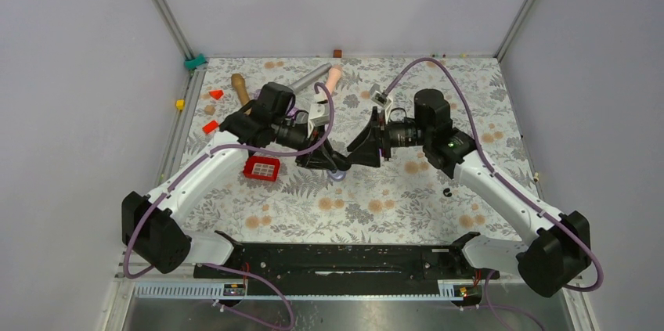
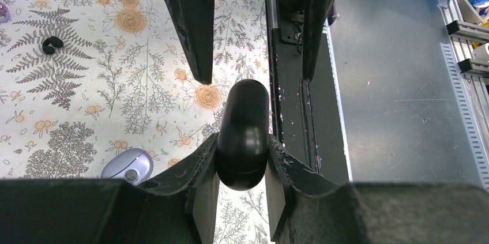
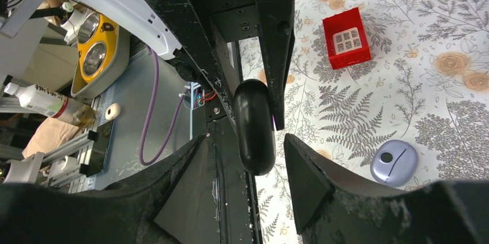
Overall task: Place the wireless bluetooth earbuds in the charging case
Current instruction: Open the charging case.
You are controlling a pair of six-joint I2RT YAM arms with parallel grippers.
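Note:
My left gripper (image 2: 242, 140) is shut on the black oval charging case (image 2: 243, 131) and holds it above the table. My right gripper (image 3: 243, 140) is open, its fingers on either side of the far end of the case (image 3: 254, 126) with gaps showing. The two grippers (image 1: 338, 163) (image 1: 354, 147) meet nose to nose over the table's middle. The lavender object lies on the cloth just below them (image 1: 337, 177) (image 2: 127, 166), a dark round spot on top. One tiny black earbud (image 2: 52, 44) lies on the cloth to the right (image 1: 447, 191). The other earbud is out of view.
A red square tray (image 1: 261, 168) (image 3: 346, 37) sits left of the grippers. Wooden pegs (image 1: 239, 87), small red blocks (image 1: 210, 126) and a metal rod (image 1: 309, 77) lie at the back left. The black base rail (image 1: 337, 259) runs along the near edge.

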